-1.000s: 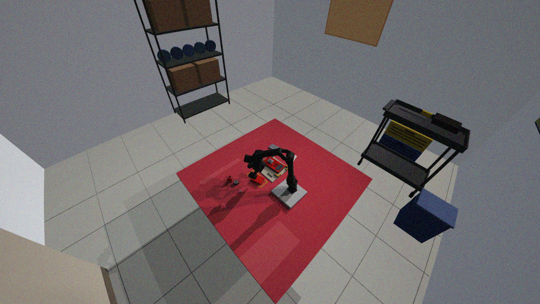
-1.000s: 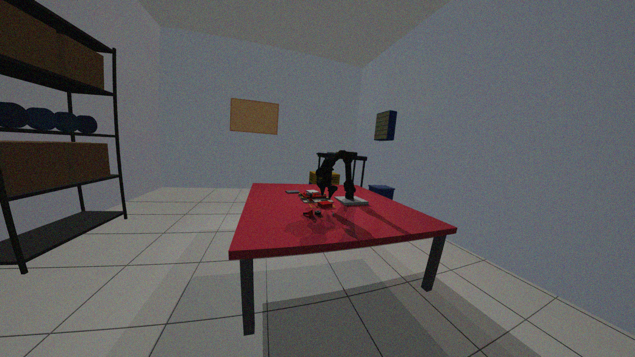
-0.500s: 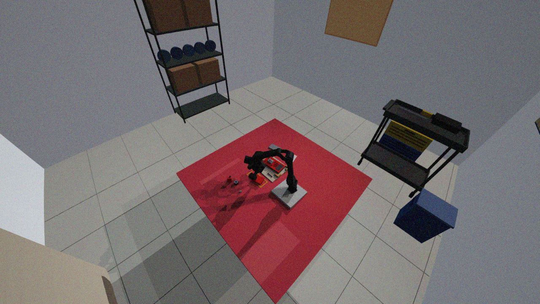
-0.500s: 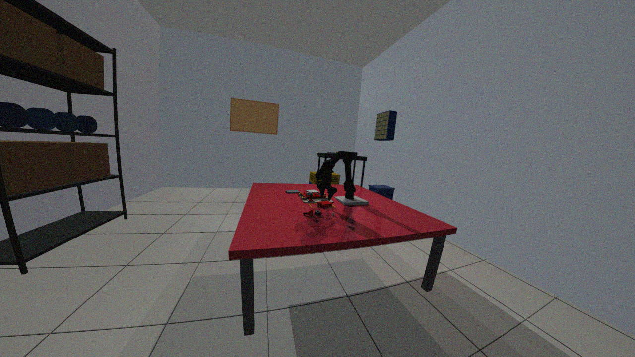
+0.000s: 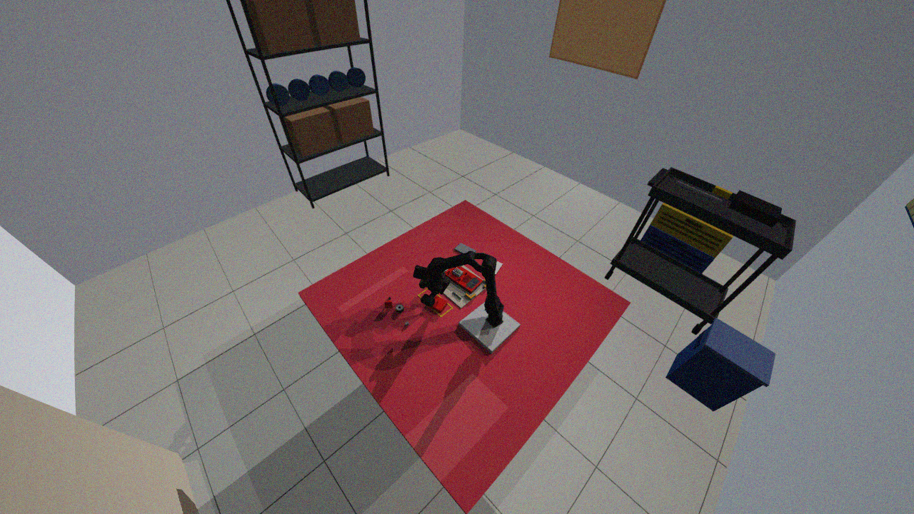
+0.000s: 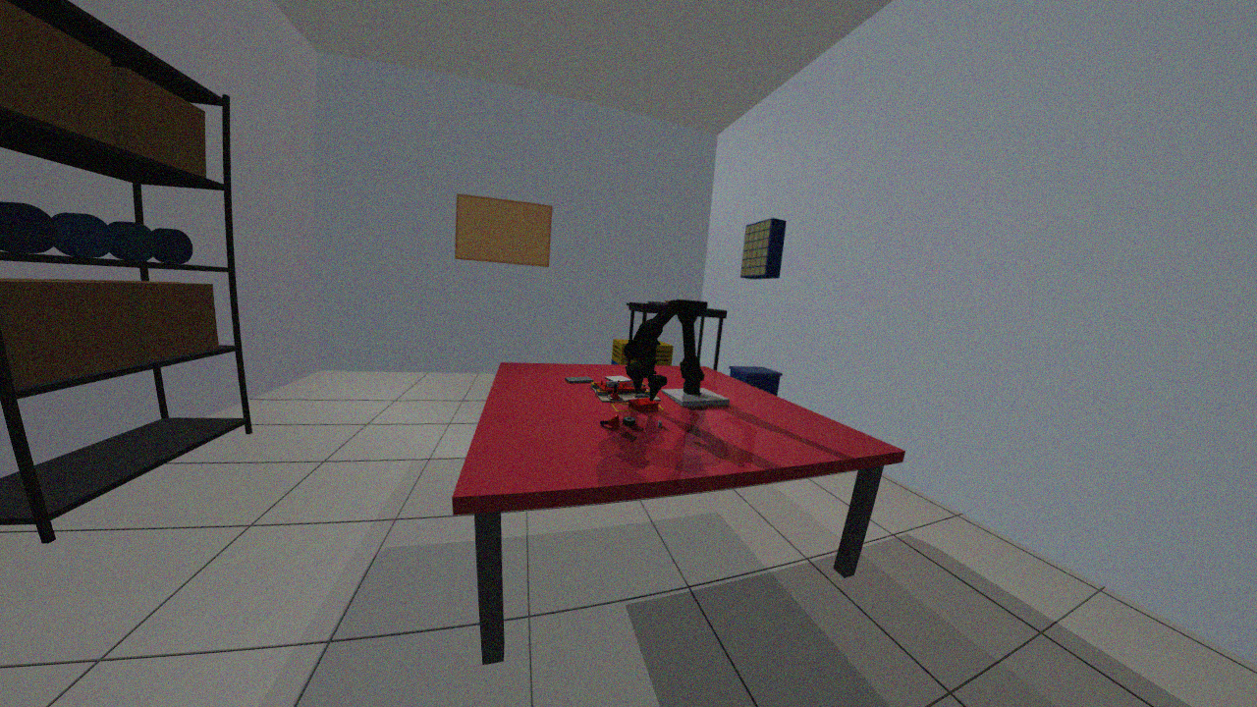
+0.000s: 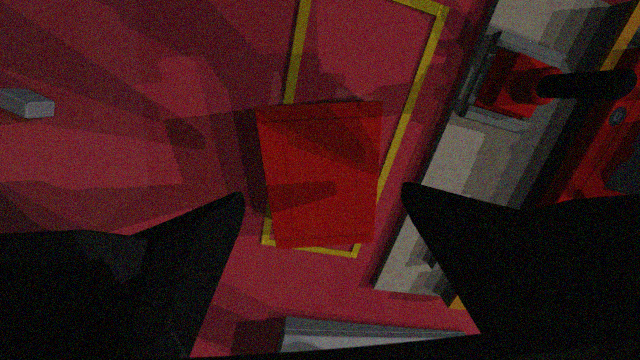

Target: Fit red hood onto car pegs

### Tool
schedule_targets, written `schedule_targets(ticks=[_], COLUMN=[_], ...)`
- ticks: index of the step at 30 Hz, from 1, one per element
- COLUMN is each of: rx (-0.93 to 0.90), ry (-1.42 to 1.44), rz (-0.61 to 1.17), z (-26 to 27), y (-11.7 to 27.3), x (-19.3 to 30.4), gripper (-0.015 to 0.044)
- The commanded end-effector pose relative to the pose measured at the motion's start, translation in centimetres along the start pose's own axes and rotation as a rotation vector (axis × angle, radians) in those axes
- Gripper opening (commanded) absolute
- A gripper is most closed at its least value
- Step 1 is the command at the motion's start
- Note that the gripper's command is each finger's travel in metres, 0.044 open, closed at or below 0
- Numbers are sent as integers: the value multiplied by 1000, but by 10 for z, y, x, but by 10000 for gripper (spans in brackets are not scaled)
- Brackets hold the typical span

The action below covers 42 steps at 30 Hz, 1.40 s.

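Observation:
The red hood [image 5: 439, 304] [image 6: 644, 405] [image 7: 322, 155] lies on the table, roof up, partly over a yellow outline [image 7: 296, 50]. My gripper [image 7: 323, 194] [image 6: 647, 394] is open and empty just above the hood. In the wrist view its fingers stand wide on the left and right of the hood's near half, with gaps on both sides. The red chassis [image 5: 471, 282] [image 7: 582, 167] sits in the pale jig [image 7: 452, 152] to the right of the hood in the wrist view. There the right finger covers part of the jig and chassis. The pegs cannot be made out, and the hood's corner holes are not visible.
A black rod [image 7: 585, 85] over a red part stands on the jig. A small grey block [image 7: 39, 107] lies left of the hood. A small red piece [image 5: 388, 303] and a dark round part [image 5: 399, 308] lie nearby. The arm's pale base [image 5: 475, 328] [image 6: 698, 401] is close.

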<state>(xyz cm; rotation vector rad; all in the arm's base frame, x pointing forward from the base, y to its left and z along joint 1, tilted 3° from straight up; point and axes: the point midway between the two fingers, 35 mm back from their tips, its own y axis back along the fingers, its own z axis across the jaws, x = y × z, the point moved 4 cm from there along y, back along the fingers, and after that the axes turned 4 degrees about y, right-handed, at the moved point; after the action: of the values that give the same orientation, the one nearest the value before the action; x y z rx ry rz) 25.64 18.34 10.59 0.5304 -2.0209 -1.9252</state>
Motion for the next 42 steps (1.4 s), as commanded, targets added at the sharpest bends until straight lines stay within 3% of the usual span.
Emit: schedule_targets(ticks=[1,42], rx=[-3,-3], ry=[3,3], rz=[2,2], z=[0,0], y=[-4,-27], x=[0,0], gripper=[440,440])
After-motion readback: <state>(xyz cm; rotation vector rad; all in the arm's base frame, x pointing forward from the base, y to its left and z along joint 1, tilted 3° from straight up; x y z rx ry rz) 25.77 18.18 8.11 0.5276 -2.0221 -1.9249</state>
